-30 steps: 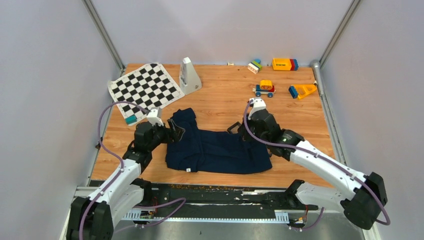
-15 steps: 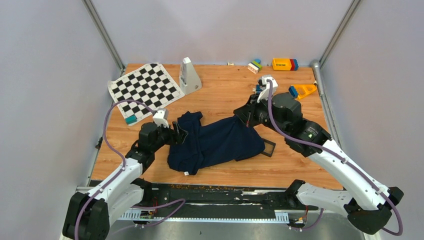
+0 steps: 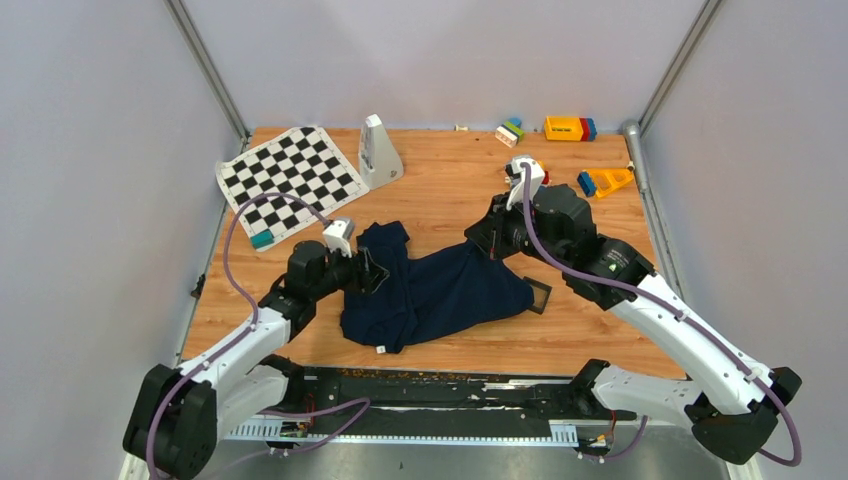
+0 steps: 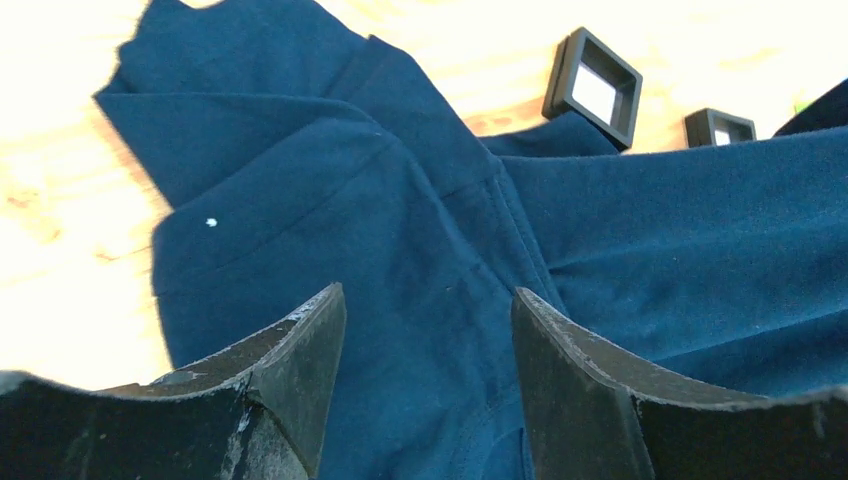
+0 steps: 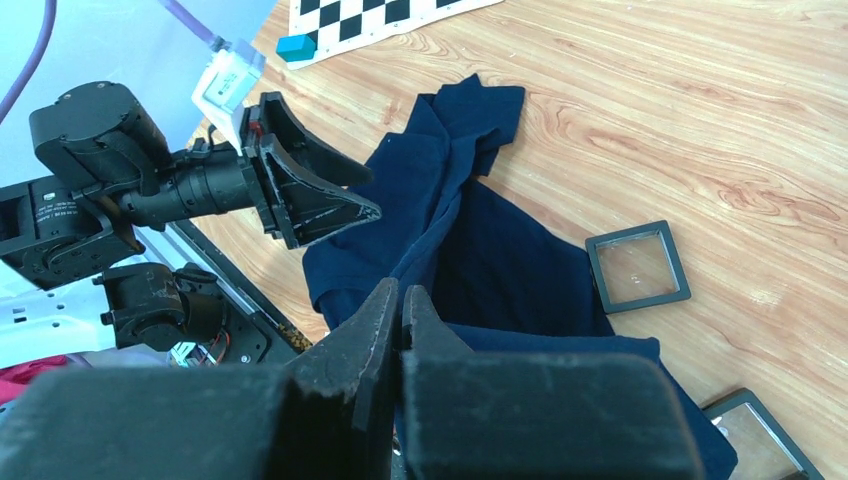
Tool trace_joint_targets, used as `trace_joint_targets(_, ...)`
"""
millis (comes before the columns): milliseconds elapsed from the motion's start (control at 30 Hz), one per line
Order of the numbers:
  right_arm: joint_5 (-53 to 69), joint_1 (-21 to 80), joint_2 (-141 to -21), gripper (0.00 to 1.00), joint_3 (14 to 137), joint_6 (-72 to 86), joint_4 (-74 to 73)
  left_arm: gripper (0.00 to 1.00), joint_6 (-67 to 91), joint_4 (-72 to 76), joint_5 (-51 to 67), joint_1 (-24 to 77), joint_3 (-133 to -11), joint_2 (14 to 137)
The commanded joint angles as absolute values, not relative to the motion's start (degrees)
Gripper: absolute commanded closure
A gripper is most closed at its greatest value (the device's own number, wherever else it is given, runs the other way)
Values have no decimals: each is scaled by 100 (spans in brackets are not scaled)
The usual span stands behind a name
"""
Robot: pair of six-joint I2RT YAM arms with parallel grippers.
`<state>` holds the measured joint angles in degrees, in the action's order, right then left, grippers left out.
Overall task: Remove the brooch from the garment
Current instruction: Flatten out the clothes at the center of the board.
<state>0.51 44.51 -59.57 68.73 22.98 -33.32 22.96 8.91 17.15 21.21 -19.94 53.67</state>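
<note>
a wooden desk [image 3: 450,190] with orange-brown grain fills the middle. plain pale grey walls close it in: the back wall [image 3: 440,60] at 12 o'clock, the left wall [image 3: 90,200] at 9, the right wall [image 3: 760,200] at 3. a slanted metal post [image 3: 208,68] climbs at 11 and another post [image 3: 680,65] at 1. a black rail [image 3: 450,390] runs along 6 o'clock. the light is soft and even.

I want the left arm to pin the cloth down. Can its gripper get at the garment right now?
Probably yes. The left gripper is open just above the garment, cloth showing between its fingers and nothing in the way.
</note>
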Motion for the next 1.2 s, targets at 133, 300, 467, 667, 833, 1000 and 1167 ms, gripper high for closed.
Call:
trace_joint_targets(133,171,4474,-5928,100,6847,2323,-3111,29,2148,1105,1628,2610,-2673,6498)
trace_joint_targets(300,258,4474,-5869,100,6706,2381,-3064,29,2198,1220,1468,2634,-2819,6953)
trace_joint_targets(467,288,4474,-5761,100,6598,2416,-3050,34,2228,1239,1056,2637,-2903,7215)
trace_joint_targets(667,315,4474,-5671,100,6578,2444,-3051,32,2140,1253,1214,2673,-3052,7501)
trace_joint_targets(833,360,4471,-5685,100,6576,2485,-3050,33,1878,1110,936,2979,-3142,7471)
trace_joint_targets(1000,409,4474,-5695,100,6548,2513,-3051,43,1682,1019,426,3267,-3206,7486)
trace_joint_targets(1167,408,4471,-5640,100,6532,2530,-3054,41,1657,681,219,3340,-3490,7873)
